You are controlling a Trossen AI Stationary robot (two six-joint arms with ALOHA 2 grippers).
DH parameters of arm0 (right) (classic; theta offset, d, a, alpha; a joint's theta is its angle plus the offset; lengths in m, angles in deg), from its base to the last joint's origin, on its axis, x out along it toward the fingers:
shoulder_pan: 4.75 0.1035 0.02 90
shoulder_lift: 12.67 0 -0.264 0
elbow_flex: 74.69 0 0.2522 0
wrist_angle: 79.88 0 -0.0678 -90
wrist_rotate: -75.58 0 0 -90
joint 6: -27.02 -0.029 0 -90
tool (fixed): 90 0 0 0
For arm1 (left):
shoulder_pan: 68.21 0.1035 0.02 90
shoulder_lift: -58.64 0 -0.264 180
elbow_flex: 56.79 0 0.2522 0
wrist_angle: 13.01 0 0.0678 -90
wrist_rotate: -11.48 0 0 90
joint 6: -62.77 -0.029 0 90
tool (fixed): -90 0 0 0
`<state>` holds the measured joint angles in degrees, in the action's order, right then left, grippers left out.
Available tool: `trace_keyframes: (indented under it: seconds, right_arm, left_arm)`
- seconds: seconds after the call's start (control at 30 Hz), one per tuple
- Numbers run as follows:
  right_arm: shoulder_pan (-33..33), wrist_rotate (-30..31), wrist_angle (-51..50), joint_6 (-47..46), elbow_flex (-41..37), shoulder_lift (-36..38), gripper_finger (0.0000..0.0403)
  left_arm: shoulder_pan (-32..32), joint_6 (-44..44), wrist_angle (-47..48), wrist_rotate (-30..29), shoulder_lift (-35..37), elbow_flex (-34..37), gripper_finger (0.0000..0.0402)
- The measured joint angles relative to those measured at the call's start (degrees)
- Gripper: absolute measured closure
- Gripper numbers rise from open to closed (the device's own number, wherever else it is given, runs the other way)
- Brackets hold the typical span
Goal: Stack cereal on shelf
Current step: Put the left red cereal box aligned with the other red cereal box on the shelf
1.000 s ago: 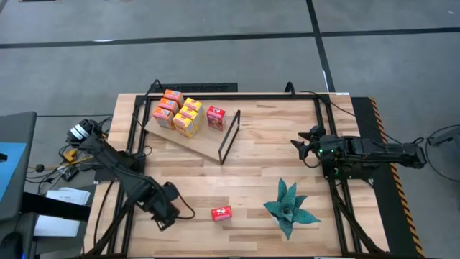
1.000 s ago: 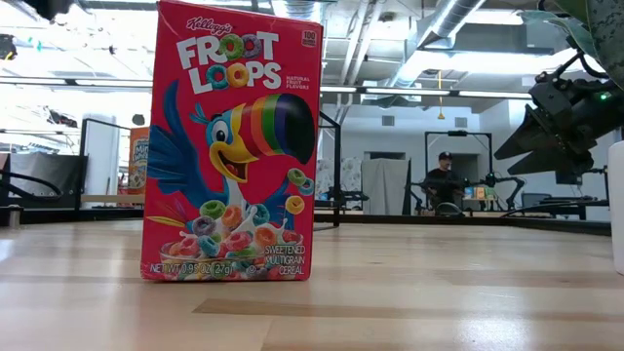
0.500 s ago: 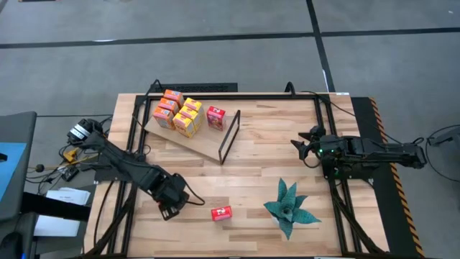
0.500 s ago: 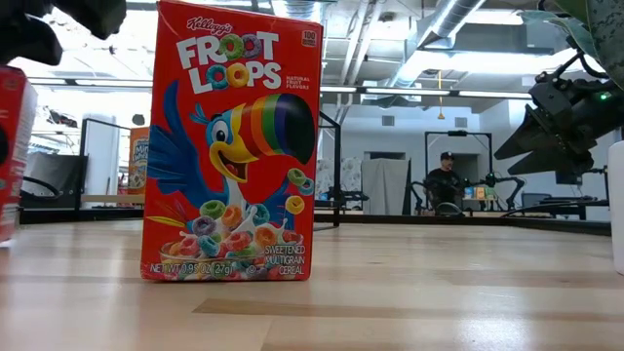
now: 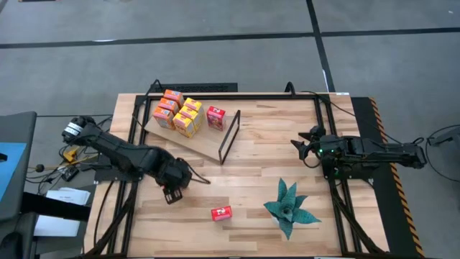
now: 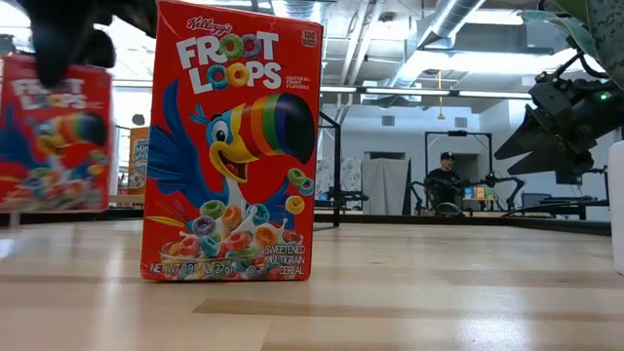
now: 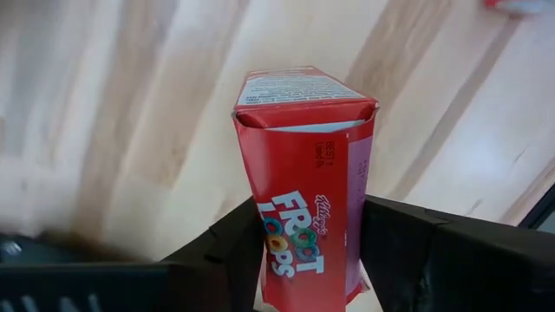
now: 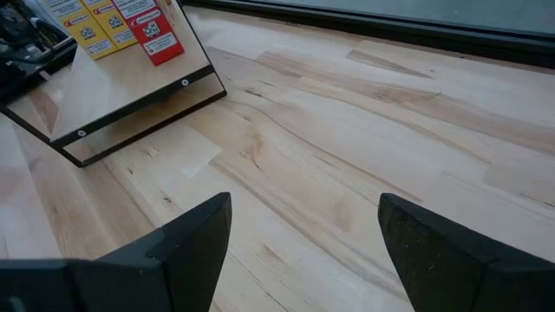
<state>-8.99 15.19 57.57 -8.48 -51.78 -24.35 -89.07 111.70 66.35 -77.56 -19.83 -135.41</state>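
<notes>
My left gripper [image 7: 303, 251] clamps a red cereal box [image 7: 305, 191] by its sides, lifted for the shelf [image 5: 205, 140]; right gripper [image 5: 305, 152] waits open

Even, bright light is falling from overhead, and things on the tabletop [image 5: 251, 180] are casting only short, soft shadows. In the low view, lamps [image 6: 409, 93] and a pale ceiling are glaring behind the standing red box [image 6: 232, 144], which is reading sharp, while the lifted box [image 6: 54, 132] is smearing with motion blur (its print barely legible). The wood under the left wrist camera is blurring too.
</notes>
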Motion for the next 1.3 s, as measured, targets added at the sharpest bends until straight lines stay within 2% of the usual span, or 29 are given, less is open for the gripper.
trace_keyframes:
  seconds: [0.23,0.43,0.63,0.87,0.97,1.3]
  right_arm:
    - [0.0,0.0,0.0,0.0,0.0,0.0,0.0086]
    - [0.0,0.0,0.0,0.0,0.0,0.0,0.0086]
    - [0.0,0.0,0.3,0.0,0.0,0.0,0.0086]
    - [0.0,0.0,0.3,-0.5,0.0,0.0,0.0086]
    - [0.0,0.0,0.3,-0.5,0.0,0.0,0.0086]
    - [0.0,0.0,0.4,-0.5,0.0,0.0,0.0086]
  left_arm:
    - [8.2,-10.1,-0.4,-0.2,2.8,0.0,0.0252]
    - [15.7,-20.8,-5.2,0.8,4.5,0.0,0.0252]
    - [21.8,-35.9,-6.8,0.3,3.2,-4.1,0.0252]
    - [27.5,-57.0,-7.0,-8.1,3.4,-11.0,0.0252]
    - [29.7,-65.9,-8.2,-8.4,3.4,-12.6,0.0252]
    - [36.1,-83.4,-7.9,-6.5,1.7,-14.1,0.0252]
